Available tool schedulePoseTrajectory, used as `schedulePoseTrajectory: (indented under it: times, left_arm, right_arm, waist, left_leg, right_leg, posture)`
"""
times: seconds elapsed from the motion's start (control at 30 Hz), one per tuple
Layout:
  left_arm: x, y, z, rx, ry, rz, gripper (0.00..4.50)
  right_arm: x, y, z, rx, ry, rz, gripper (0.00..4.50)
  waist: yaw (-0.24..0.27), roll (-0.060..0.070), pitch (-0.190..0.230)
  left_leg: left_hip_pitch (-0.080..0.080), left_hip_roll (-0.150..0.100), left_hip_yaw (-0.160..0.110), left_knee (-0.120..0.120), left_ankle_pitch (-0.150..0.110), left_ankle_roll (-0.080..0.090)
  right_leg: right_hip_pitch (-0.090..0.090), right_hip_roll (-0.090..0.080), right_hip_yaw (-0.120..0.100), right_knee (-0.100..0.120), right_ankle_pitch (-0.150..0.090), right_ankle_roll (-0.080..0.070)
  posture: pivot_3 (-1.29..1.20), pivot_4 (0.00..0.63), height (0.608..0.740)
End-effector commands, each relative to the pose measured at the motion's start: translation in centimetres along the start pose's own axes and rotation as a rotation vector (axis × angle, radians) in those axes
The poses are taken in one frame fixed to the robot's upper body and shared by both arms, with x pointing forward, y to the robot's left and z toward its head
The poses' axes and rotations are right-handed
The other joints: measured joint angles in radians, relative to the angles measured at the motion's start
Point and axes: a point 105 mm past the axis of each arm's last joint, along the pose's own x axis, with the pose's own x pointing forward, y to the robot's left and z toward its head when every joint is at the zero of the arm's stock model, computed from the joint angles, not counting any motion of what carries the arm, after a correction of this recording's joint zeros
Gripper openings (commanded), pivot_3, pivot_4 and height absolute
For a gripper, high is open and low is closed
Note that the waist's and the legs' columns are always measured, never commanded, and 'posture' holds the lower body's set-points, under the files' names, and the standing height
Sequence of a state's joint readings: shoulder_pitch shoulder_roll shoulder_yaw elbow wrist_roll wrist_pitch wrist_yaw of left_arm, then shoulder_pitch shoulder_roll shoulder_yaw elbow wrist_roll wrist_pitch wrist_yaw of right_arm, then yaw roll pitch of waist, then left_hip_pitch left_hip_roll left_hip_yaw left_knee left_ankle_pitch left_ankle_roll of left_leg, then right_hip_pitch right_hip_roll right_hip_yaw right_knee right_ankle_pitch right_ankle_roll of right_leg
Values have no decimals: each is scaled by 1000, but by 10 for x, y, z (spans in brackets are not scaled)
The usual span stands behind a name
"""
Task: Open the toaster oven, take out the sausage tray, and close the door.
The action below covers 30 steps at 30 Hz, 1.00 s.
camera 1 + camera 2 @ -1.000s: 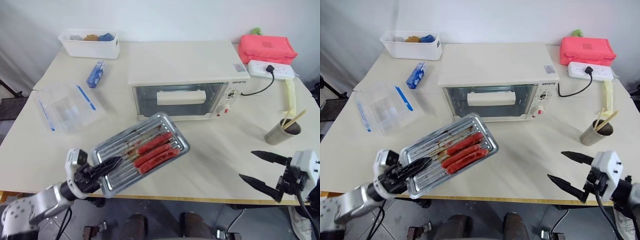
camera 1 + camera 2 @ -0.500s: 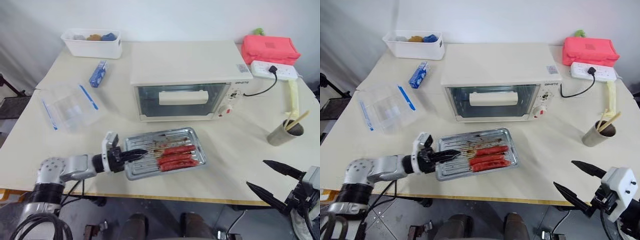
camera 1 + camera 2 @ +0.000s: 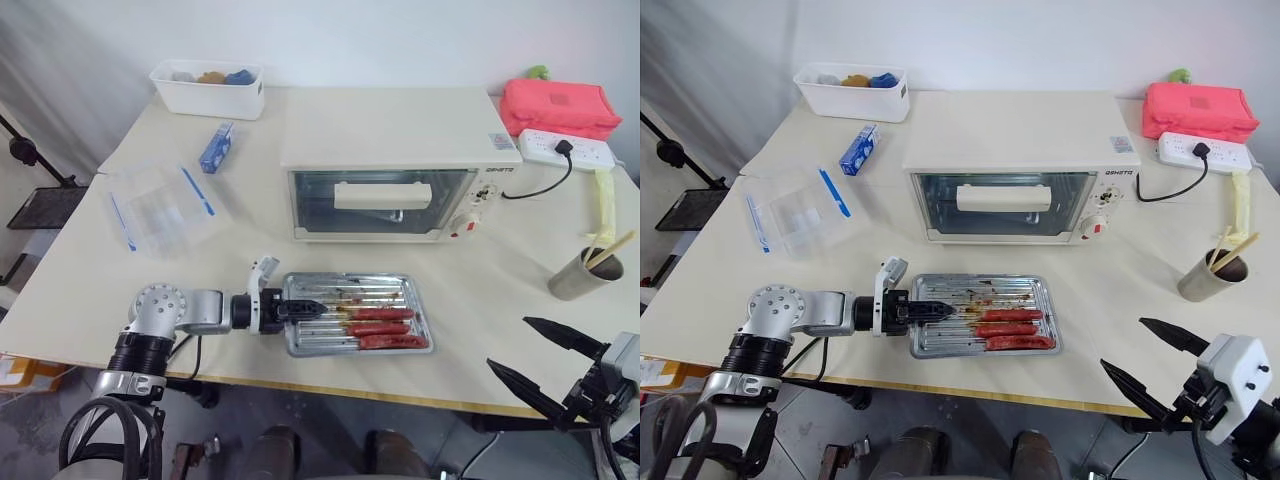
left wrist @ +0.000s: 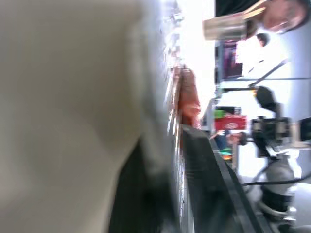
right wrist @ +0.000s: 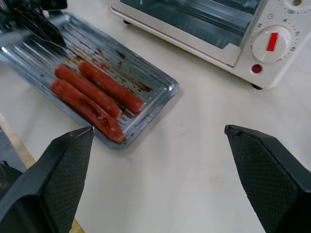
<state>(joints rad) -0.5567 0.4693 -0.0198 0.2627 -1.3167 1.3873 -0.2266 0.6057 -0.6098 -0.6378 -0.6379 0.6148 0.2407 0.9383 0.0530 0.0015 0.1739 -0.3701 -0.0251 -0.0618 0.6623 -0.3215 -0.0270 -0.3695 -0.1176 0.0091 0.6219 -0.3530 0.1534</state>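
With the sausage tray (image 3: pixel 983 315) lying flat on the table (image 3: pixel 1110 275) in the lower middle of the frame, I'm at the letting-go step. My left gripper (image 3: pixel 930 311) sits over the tray's left rim, its fingers straddling the edge in the left wrist view, jaws narrow; whether they still pinch the metal I cannot tell. The sausages (image 5: pixel 90 98) lie toward the tray's right half, clear of the fingertips. To finish cleanly, I'd spread the jaws fully first, then draw the arm straight out to the left along the table, level, so a finger doesn't catch the lip and drag or tip the tray. My right gripper (image 3: pixel 1145 350) hangs at lower right, jaws wide and empty, well apart from the tray. The toaster oven (image 3: pixel 1018 168) stands just above the tray in the frame, its door (image 3: pixel 1002 199) looking closed, handle bar across the glass, so by my read little remains
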Motion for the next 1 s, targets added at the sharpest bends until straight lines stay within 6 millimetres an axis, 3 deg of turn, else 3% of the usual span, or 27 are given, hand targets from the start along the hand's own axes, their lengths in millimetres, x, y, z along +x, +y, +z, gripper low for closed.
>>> schedulePoseTrajectory:
  times: [0.03, 0.2, 0.3, 0.47, 0.57, 0.67, 0.77, 0.9, 1.0]
  left_arm:
    - [-10, -2, 4, 109, -36, 30, 2126]
    - [-41, -9, 5, 249, -81, 46, 3619]
    - [-70, -14, -5, 446, -52, 56, 4485]
    - [-127, -6, 1, 757, -110, 123, 4485]
    - [-158, -6, 5, 1032, -170, 127, 4485]
    - [-185, -1, -4, 1184, -140, 164, 4485]
    - [-196, -8, -10, 1299, -126, 167, 4485]
    - [-192, -13, -21, 1395, -104, 184, 4485]
    - [-187, -11, -15, 1417, -146, 205, 4485]
  right_arm:
    - [3, 3, 3, -15, -11, 30, 4500]
    - [6, 3, 1, -13, -4, 66, 4500]
    - [8, 2, -1, -22, 10, 107, 4500]
    - [5, -4, -3, -36, 41, 168, 4500]
    - [2, -8, 2, -26, 25, 179, 4500]
    - [-1, -1, 9, -61, 28, 251, 4500]
    - [-3, 12, 20, -92, 10, 317, 4500]
    - [-1, 22, 32, -199, -63, 340, 4500]
    - [2, 24, 25, -168, -33, 367, 4500]
  waist:
    - [-3, -1, 0]
    - [-28, -3, 2]
    - [-49, -3, 2]
    - [-52, -3, 2]
    - [-40, -3, 3]
    - [-38, -3, 3]
    - [-35, -3, 3]
    - [-31, -4, 3]
    - [-29, -5, 4]
  left_leg:
    - [-1, 0, 0, 0, 0, 0]
    - [-1, 3, 0, -1, 0, -1]
    - [0, 5, 3, -5, 1, -3]
    - [2, 6, 5, -14, 2, -4]
    - [0, 6, 4, -15, 2, -4]
    - [-1, 6, 4, -15, 1, -2]
    - [-1, 9, 4, -15, 0, -1]
    - [-1, 10, 5, -14, -1, 0]
    - [0, 10, 6, -14, -1, 1]
  right_leg:
    - [-1, 0, 0, 0, 0, 0]
    - [-2, 2, 0, 0, 0, 0]
    - [-4, 3, 1, 1, -1, -3]
    - [-6, 2, 0, -2, -3, -6]
    - [-6, 1, -1, -5, -3, -6]
    - [-6, 0, -2, -8, -3, -6]
    - [-6, 0, -2, -10, -2, -6]
    - [-4, -1, -2, -10, -2, -4]
    - [-4, -1, -2, -10, -1, -4]
  posture:
    - [0, 150, 740]
    - [0, 150, 740]
    - [0, 150, 740]
    - [0, 150, 740]
    - [0, 150, 740]
    - [0, 150, 740]
    - [0, 150, 740]
    - [0, 150, 740]
    - [0, 150, 740]
